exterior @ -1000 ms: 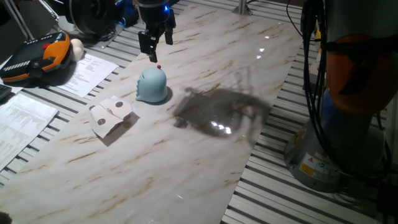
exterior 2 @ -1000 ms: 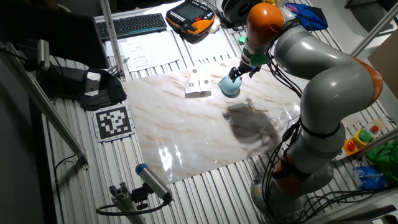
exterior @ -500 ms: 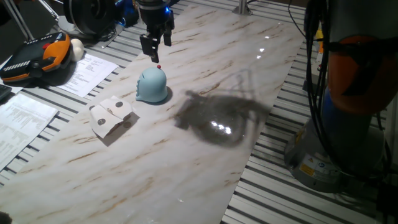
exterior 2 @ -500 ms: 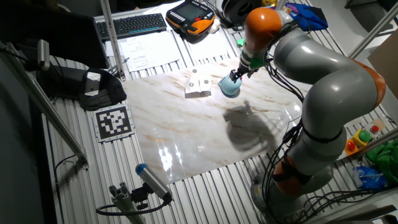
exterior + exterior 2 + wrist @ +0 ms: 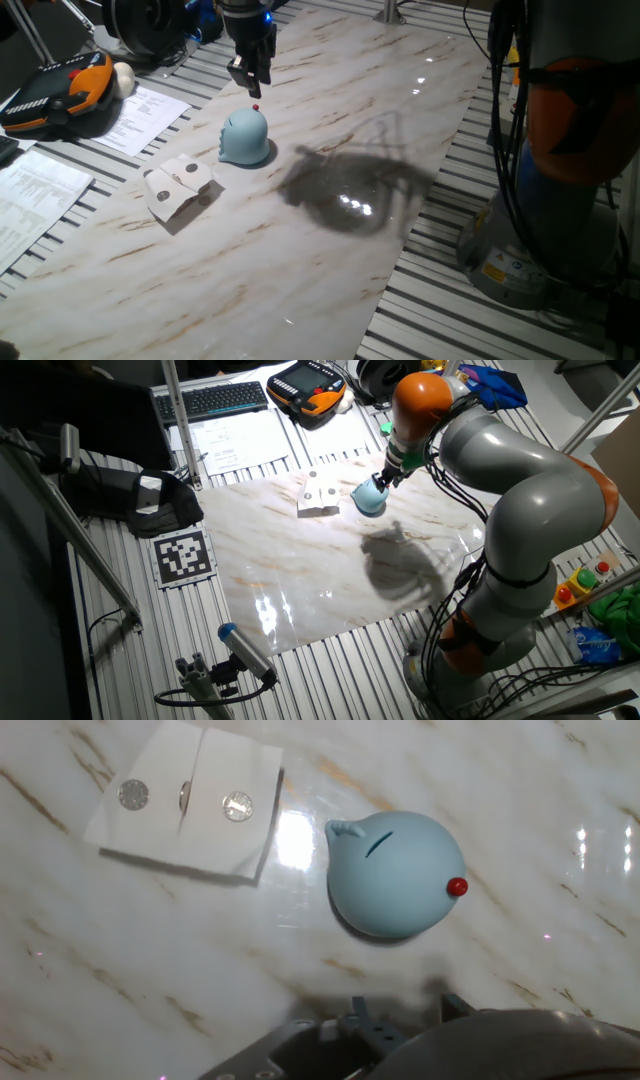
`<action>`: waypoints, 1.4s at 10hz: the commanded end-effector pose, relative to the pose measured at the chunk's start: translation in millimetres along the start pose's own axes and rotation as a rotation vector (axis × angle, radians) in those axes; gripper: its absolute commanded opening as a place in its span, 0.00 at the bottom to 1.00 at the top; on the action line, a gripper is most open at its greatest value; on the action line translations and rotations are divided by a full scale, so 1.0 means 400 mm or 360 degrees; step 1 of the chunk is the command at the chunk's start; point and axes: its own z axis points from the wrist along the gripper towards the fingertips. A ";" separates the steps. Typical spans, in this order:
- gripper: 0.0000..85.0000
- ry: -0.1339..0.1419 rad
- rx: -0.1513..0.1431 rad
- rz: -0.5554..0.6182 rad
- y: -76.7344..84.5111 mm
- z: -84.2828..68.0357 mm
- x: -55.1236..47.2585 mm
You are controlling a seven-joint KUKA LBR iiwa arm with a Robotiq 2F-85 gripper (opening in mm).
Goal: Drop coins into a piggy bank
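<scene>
Change since earlier frame: the claw (image 5: pixel 250 76) has stayed almost in place, and whether its opening has changed cannot be told; the arm's shadow is about the same. The bank and block have not moved.

Claw: it hangs above and just beyond the piggy bank (image 5: pixel 244 137), apart from it. In one fixed view the fingers overlap, so whether it is wide or narrow cannot be told, but it is holding no coin.

Piggy bank: light blue dome with a small red knob (image 5: pixel 456 887), standing upright near the worktop's far-left edge. A dark slot (image 5: pixel 379 842) runs across its top, open and unobstructed.

Coins: two flat silvery discs (image 5: pixel 133 793) and (image 5: pixel 237 806) lie in round recesses of an off-white block (image 5: pixel 190 810) just beside the bank, on its left in the hand view. Something thin between them, perhaps a third coin on edge, is too small to identify.

Handling (judgement): the coins look light, stiff, thin and slippery. Lying flush in recesses, they offer little edge, so take hold across the rim with fingertips closing on opposite edges. The block seems light and may slide or lift under a pinch.

Bank behaviour (judgement): smooth and rounded, likely to skid if nudged. A coin should go in edge-on, lined up with the slot.
</scene>
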 end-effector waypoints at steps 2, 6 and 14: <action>0.00 -0.0014 0.0008 0.0016 -0.002 0.005 -0.003; 0.00 -0.0013 0.0025 0.0054 0.017 0.019 -0.010; 0.00 -0.0046 0.0030 0.0161 0.126 0.092 0.001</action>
